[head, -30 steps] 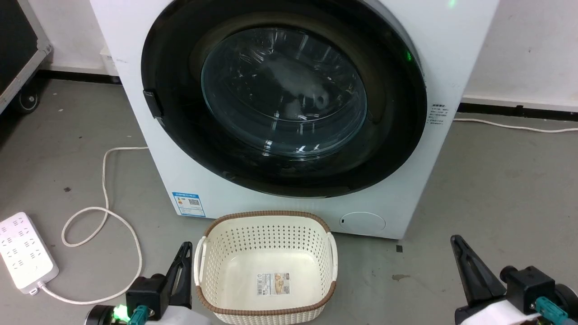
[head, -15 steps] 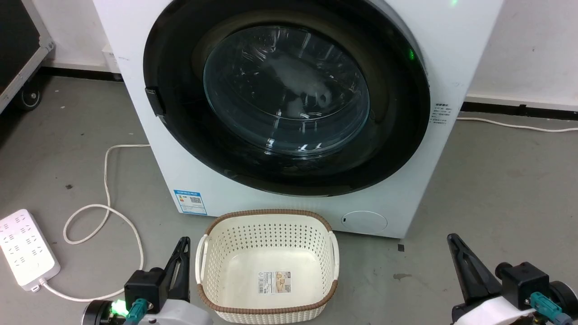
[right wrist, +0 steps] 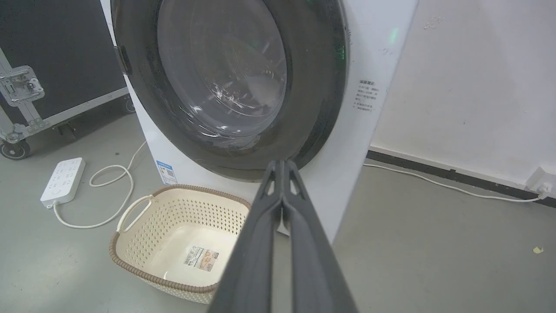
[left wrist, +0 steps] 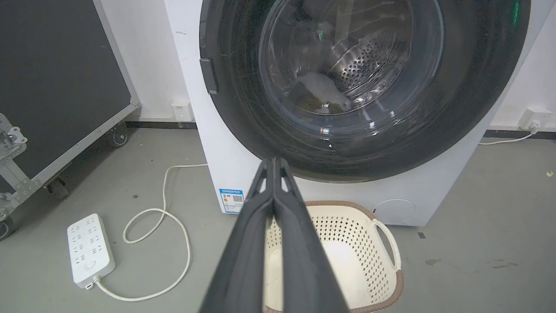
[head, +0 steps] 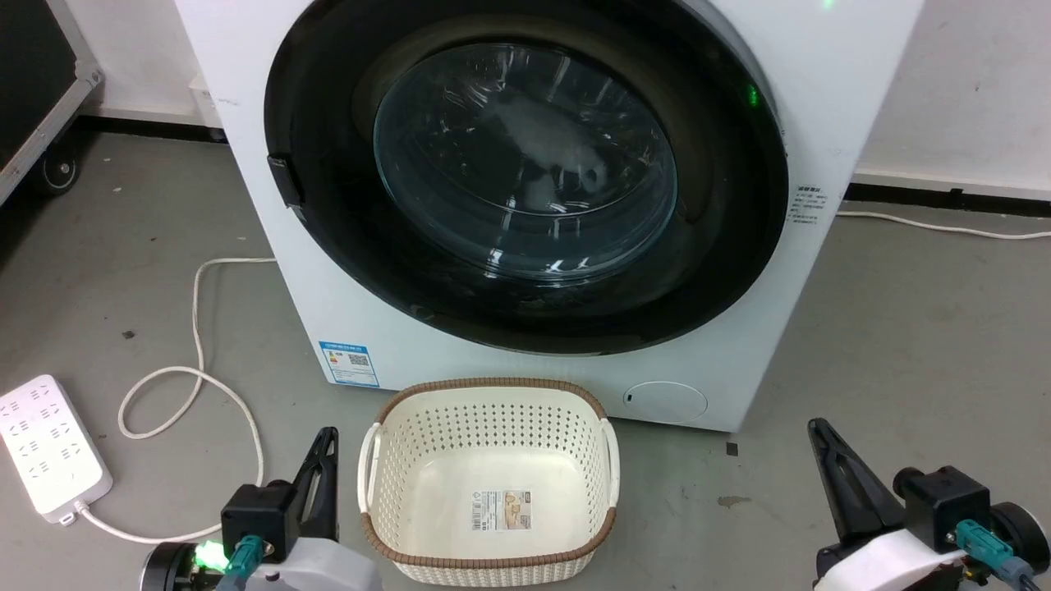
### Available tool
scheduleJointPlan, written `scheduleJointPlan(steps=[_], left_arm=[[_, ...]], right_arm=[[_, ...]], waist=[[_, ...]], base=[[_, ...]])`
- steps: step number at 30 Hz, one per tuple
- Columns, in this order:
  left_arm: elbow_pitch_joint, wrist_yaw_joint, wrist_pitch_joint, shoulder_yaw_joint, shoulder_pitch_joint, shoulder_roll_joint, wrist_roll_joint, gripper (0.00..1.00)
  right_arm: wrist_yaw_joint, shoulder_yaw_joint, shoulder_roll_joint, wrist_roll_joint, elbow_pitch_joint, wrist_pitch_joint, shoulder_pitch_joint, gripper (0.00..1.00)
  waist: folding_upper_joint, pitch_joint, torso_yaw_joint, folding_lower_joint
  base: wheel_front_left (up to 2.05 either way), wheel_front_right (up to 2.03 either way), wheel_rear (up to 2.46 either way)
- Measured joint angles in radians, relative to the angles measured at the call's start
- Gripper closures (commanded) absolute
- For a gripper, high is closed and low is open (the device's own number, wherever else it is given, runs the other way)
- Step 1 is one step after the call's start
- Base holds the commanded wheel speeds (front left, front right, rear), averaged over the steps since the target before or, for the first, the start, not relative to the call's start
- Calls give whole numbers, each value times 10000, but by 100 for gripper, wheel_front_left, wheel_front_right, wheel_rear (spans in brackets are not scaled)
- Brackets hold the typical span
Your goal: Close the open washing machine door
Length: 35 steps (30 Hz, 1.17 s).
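Note:
The white washing machine (head: pixel 829 98) stands square in front of me in the head view. Its round black-rimmed door (head: pixel 525 156) with the bulging glass window lies flat against the machine's front, with no gap showing at the rim. Through the door (left wrist: pixel 347 78) in the left wrist view I see the steel drum and something pale inside. My left gripper (head: pixel 330 433) is low at the lower left, shut and empty, fingers pressed together (left wrist: pixel 273 161). My right gripper (head: pixel 814 424) is at the lower right, also shut (right wrist: pixel 282 163) and empty. Both are well short of the door (right wrist: pixel 226 74).
A cream perforated basket (head: pixel 488 394) sits on the floor between my grippers, just before the machine. A white power strip (head: pixel 49 447) and its looped cable (head: pixel 197 377) lie to the left. A black wheeled case (left wrist: pixel 56 87) stands far left. Another cable (head: pixel 944 228) runs along the right wall.
The whole head picture has shifted slightly, so the camera has moved. The door stays flat against the machine. Both grippers remain low and shut.

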<state>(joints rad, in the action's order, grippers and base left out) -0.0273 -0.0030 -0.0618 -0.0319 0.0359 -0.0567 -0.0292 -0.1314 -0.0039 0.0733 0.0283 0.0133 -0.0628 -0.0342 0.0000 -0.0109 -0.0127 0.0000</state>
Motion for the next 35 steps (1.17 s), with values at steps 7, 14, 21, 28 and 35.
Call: scheduleJointPlan(steps=[7, 14, 21, 28, 35], left_arm=[[56, 0, 134, 81, -22, 23, 29, 100], [104, 0, 272, 142, -147, 31, 100, 100], [148, 0, 414, 190, -157, 38, 178, 100], [199, 0, 545, 253, -167, 48, 209, 100], [232, 2, 616, 293, -202, 59, 265, 100]], right_arm=[[0, 8, -44, -27, -8, 144, 28, 100], [0, 17, -82, -117, -35, 268, 80, 100], [0, 23, -117, -134, -52, 437, 90, 100], [0, 35, -151, -205, -73, 556, 201, 100], [0, 40, -178, -207, -84, 625, 209, 100]], waist=[[0, 25, 30, 0], [0, 51, 60, 0], [0, 77, 89, 0], [0, 103, 120, 0], [0, 110, 128, 0]], base=[[0, 0, 0], [0, 0, 0], [0, 0, 0], [0, 0, 0], [0, 0, 0]])
